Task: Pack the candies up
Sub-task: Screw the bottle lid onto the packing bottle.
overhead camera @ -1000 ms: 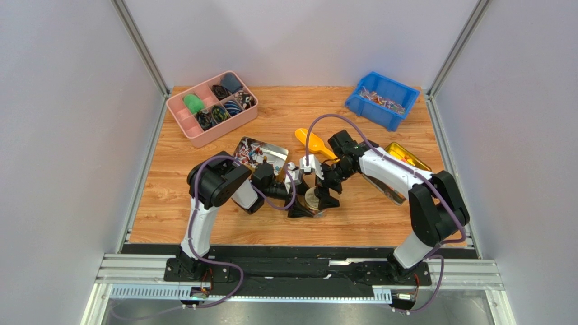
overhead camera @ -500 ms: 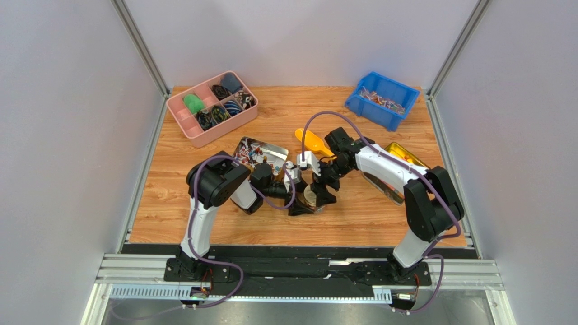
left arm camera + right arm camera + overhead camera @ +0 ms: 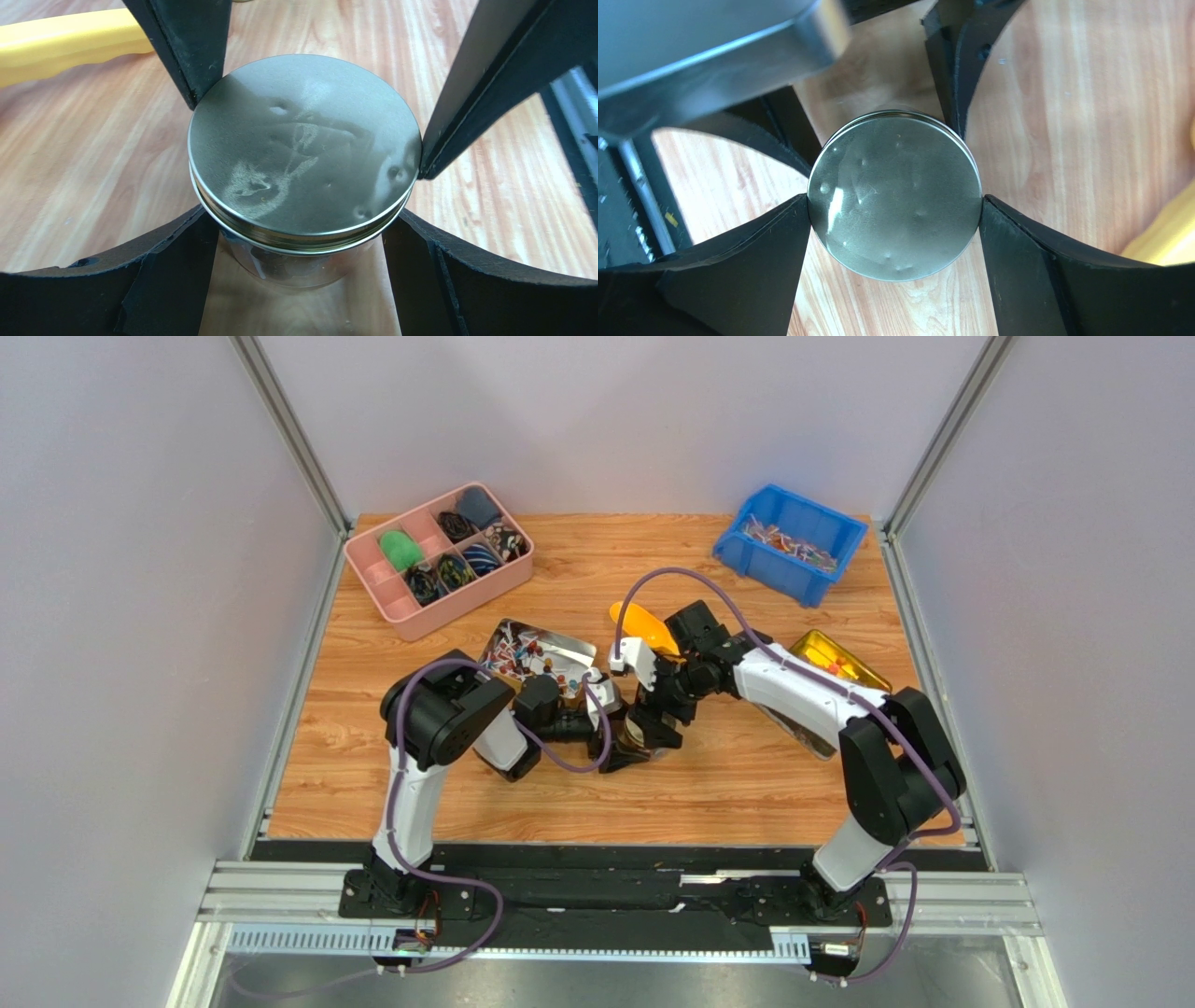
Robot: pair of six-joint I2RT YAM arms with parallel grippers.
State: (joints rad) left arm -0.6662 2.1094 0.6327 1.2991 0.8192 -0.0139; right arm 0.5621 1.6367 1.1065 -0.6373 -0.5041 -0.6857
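A small glass jar (image 3: 302, 262) with a dented metal lid (image 3: 303, 150) stands on the table centre (image 3: 638, 735). My left gripper (image 3: 298, 259) is shut on the jar's glass body, one finger on each side below the lid. My right gripper (image 3: 895, 210) is shut on the lid (image 3: 895, 196), its fingers (image 3: 773, 245) pressing the rim from both sides. The wrapped candies lie in a silver tray (image 3: 533, 655) behind the left gripper (image 3: 617, 745) and in a blue bin (image 3: 790, 539) at the back right. The right gripper (image 3: 659, 717) hides the jar from above.
A yellow scoop (image 3: 638, 626) lies just behind the jar, its handle showing in the left wrist view (image 3: 67, 42). A yellow tray of gummies (image 3: 842, 661) sits under the right arm. A pink divided organiser (image 3: 438, 557) stands at the back left.
My right gripper has turned slightly over the jar and closed on its lid. The left gripper and the jar have shifted slightly back.
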